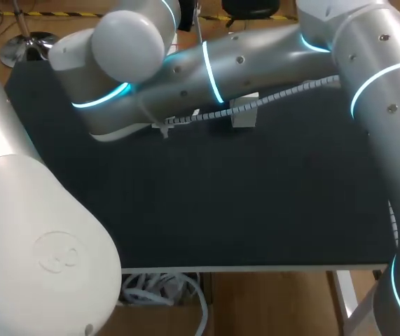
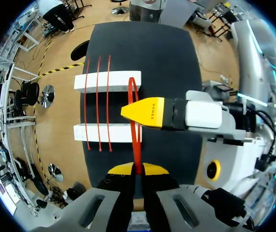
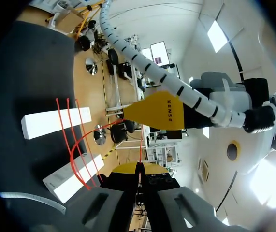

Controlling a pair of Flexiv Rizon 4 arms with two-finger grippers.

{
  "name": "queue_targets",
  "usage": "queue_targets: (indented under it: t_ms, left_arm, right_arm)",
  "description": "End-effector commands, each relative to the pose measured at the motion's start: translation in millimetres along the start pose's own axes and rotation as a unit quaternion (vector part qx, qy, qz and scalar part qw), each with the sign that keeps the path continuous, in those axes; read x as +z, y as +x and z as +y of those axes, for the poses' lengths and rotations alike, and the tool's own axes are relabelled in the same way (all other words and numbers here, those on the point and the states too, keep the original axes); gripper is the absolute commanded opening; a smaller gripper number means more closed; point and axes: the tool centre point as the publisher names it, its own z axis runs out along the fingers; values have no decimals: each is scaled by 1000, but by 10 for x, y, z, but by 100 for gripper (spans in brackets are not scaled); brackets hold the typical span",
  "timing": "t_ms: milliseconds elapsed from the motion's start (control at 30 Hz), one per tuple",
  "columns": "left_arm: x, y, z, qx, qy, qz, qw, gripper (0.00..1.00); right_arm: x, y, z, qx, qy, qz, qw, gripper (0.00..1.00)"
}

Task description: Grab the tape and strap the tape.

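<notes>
Two white bars (image 2: 106,81) (image 2: 104,132) lie side by side on the black table. Three thin red tapes (image 2: 98,101) lie across both bars. A further red tape (image 2: 136,145) runs from my left gripper (image 2: 138,168), which is shut on its end, and loops over the far bar. My right gripper (image 2: 146,112) sits on that tape above the near bar. In the right wrist view my right gripper (image 3: 138,169) is shut on the red tape (image 3: 140,147), with my left gripper (image 3: 156,113) just ahead. In the head view both grippers are hidden under my arms.
The black table top (image 1: 256,196) stretches wide in front of the arms. Only a piece of a white bar (image 1: 244,112) shows beneath my right arm's cable. White cables (image 1: 157,287) hang below the front edge.
</notes>
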Motion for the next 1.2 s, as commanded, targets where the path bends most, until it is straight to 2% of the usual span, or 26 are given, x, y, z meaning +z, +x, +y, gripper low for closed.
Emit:
queue_targets:
  t_ms: [33, 1200]
  left_arm:
    - [-11, -3, -3, 0, -1, 1, 1000, 0]
    - [-11, -3, -3, 0, -1, 1, 1000, 0]
  right_arm:
    - [-6, -5, 53, -3, 3, 2, 1000, 0]
    - [-26, 26, 154, -21, -7, 4, 1000, 0]
